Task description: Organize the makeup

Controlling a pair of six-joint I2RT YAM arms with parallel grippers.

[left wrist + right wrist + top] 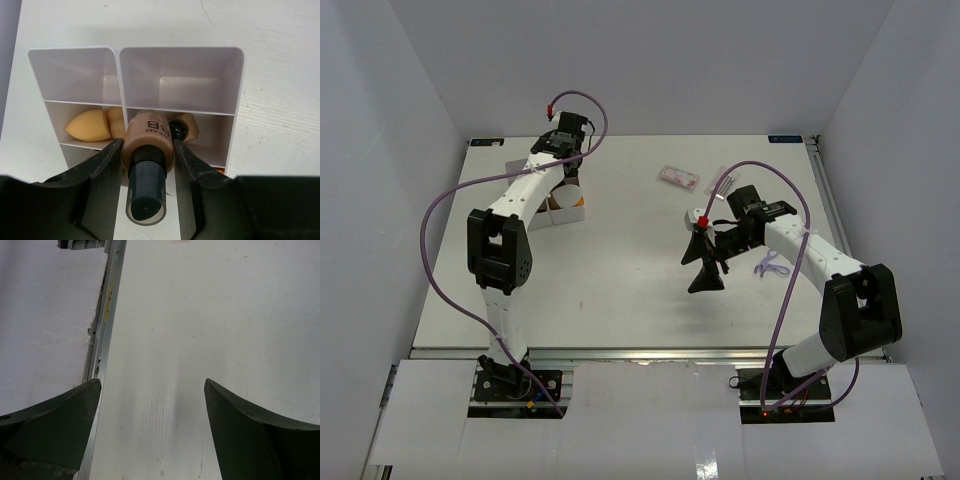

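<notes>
I'm pinching the tan bottle in my left gripper, white box just beyond its tips. It's probably rigid and slick, so I'm gripping the body. My right gripper is hanging spread, empty.

the left gripper clamps the tan black-capped bottle, cap toward six o'clock, over the white compartmented box stretching to twelve o'clock, a beige sponge lying in a compartment at the bottle's nine o'clock.

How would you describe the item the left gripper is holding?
Start at the white compartmented box on the table's left half. Over it, the left gripper clamps a tan bottle. Unlike the beige sponges inside the box, it has a black cap and printed lettering.
</notes>
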